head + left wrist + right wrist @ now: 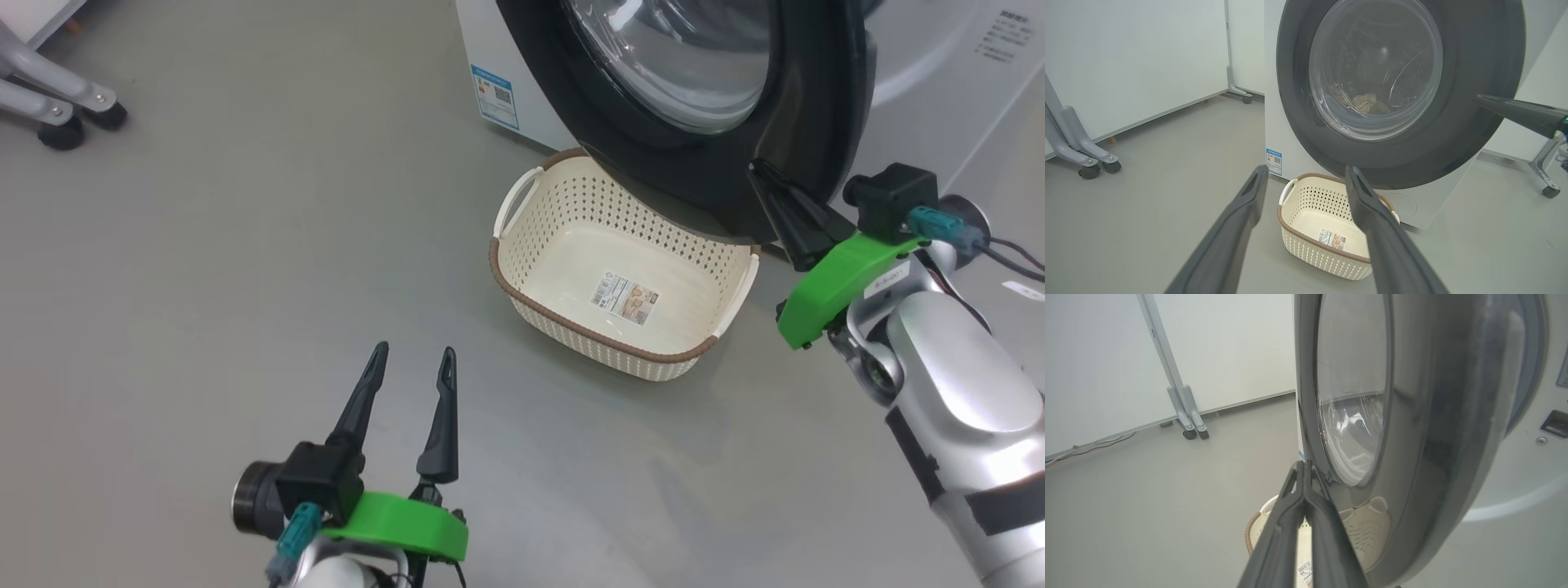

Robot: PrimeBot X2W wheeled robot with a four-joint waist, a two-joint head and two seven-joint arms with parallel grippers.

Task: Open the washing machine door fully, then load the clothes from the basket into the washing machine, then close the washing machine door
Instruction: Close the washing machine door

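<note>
Left gripper (414,351): your two long dark fingers stand spread and released, near left above the grey floor.
Right gripper (758,169): your fingers are clenched together on nothing, tips at the door's lower right rim.
Round glossy black-rimmed glass door (816,106): ajar, hanging over the basket's far edge.
Cream-white perforated plastic basket (571,208): on the floor before the big white front-loading washing machine (531,90), base label showing.
Cream-yellow fabric clothes (1365,102): you see them through the glass, low in the drum.
</note>
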